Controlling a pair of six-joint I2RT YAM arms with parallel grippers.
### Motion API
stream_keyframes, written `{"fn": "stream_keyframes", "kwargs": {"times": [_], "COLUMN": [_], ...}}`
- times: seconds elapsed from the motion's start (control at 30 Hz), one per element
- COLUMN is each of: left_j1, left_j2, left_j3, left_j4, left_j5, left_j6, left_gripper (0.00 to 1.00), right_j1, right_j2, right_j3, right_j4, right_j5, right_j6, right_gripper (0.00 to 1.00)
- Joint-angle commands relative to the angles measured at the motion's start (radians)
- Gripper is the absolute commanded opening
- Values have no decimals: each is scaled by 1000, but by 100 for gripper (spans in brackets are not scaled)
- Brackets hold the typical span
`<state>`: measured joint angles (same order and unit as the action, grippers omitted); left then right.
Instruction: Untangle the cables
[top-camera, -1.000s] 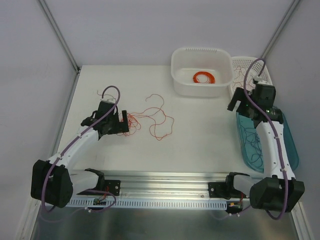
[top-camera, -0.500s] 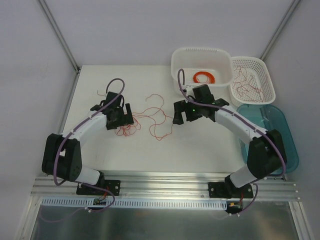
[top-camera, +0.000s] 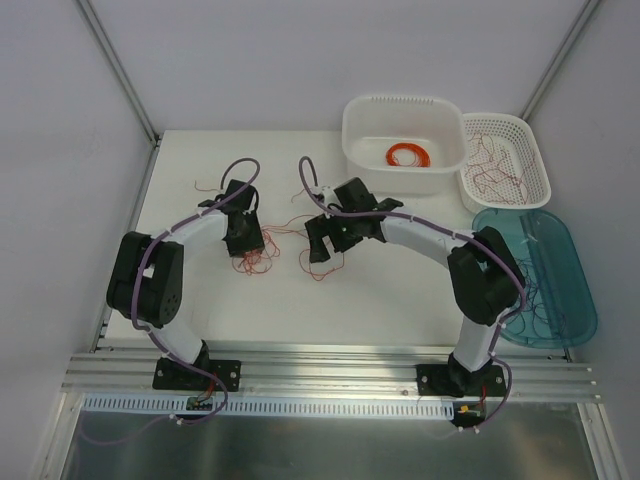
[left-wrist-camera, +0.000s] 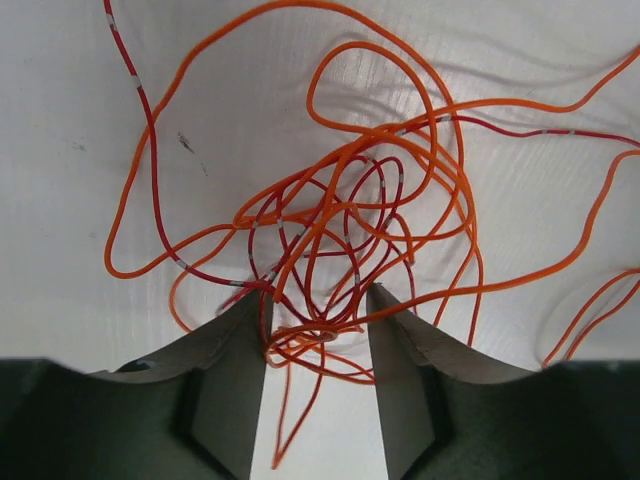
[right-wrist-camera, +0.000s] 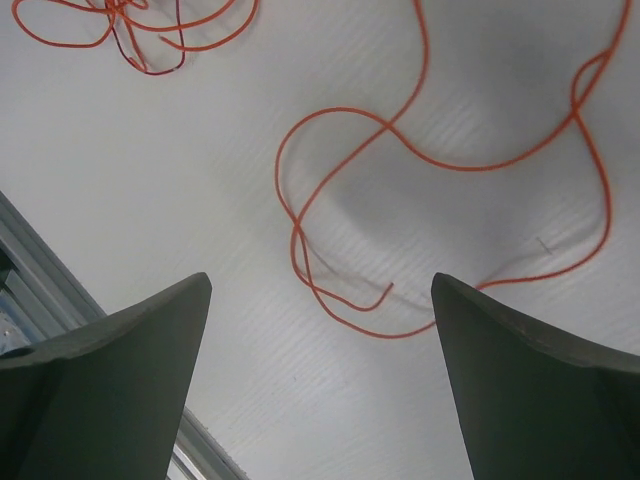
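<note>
right end effector (right-wrist-camera: 320, 285) arrived, wide over cables (right-wrist-camera: 385, 123), left end effector (left-wrist-camera: 317, 295) narrow around knot (left-wrist-camera: 320, 230)

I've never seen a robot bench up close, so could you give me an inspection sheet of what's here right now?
Surface: white tabletop, wires lying left of centre.
Job's things: tangled knot of thin red and orange wires at the left hand; loose orange wire strand under the right hand.
Clutter: white plastic tub holding an orange ring coil; white lattice basket with red strands; teal translucent tray with dark wires.
Hands: left hand open, fingers straddling the knot's edge; right hand wide open, holding nothing.
Cables: purple arm cables, looping above each wrist.
Surroundings: plain pale walls; metal rail at near edge.
</note>
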<state>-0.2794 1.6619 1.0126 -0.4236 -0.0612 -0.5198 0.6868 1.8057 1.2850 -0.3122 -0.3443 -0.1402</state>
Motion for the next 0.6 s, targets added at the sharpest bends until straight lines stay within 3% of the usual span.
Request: {"fn": "stream_keyframes", "kwargs": {"times": [0.0, 0.2, 0.43, 0.57], "left_j1": [8, 8, 9, 8], "left_j2": [-10, -53, -135, -180], "left_j3": [9, -46, -111, -141], "left_j4": [2, 2, 2, 2], "left_j5": [-5, 3, 3, 12], "left_j6": [-8, -6, -13, -11], "left_gripper": [41, 22, 12, 10], "right_j1": [36, 82, 109, 115], "right_j2": [41, 116, 165, 165], "right_j3": [60, 94, 93, 74], "right_j4": [28, 12, 10, 12], "right_j5": [-22, -2, 51, 73], "right_j6": [-6, -7, 14, 13], "right_gripper": [96, 85, 59, 54]}}
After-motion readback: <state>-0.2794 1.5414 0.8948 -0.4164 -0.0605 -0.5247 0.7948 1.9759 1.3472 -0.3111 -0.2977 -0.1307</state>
